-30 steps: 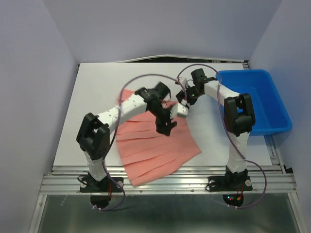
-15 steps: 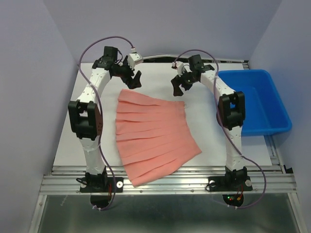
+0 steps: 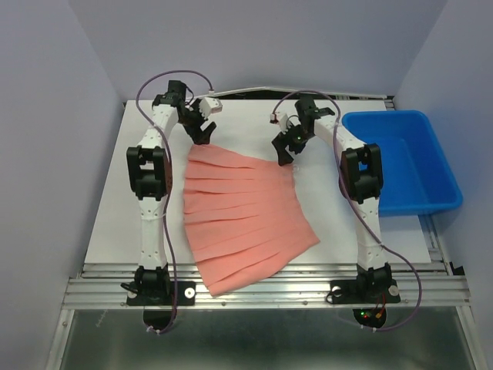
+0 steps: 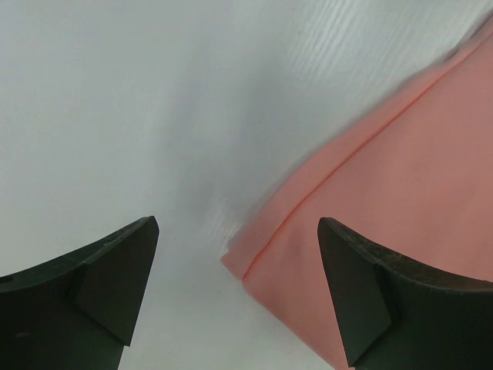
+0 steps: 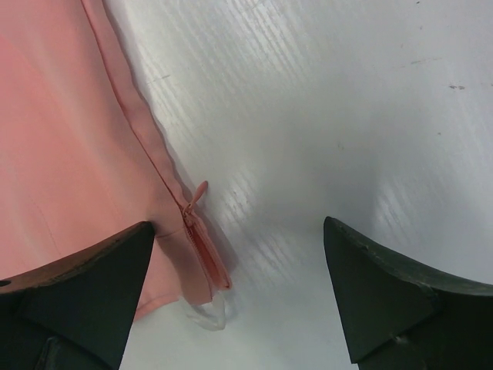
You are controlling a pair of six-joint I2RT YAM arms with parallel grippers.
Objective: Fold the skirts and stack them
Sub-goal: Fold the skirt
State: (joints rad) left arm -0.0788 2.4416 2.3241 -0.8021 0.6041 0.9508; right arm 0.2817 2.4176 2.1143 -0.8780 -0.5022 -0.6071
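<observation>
- Top external view: the skirt (image 3: 243, 216) lies spread flat on the table (image 3: 108, 223), waist at the far side.
- The left gripper (image 3: 202, 132) hangs over the waist's left corner, jaws wide apart, empty.
- The right gripper (image 3: 283, 149) hangs by the zipper (image 5: 196, 231) corner, equally wide, empty.

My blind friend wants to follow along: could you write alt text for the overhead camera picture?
A salmon-pink pleated skirt lies spread flat on a white table, narrow waist at the far side. The robot's left gripper and right gripper hang open at the waist corners; a blue bin sits at the right.
</observation>
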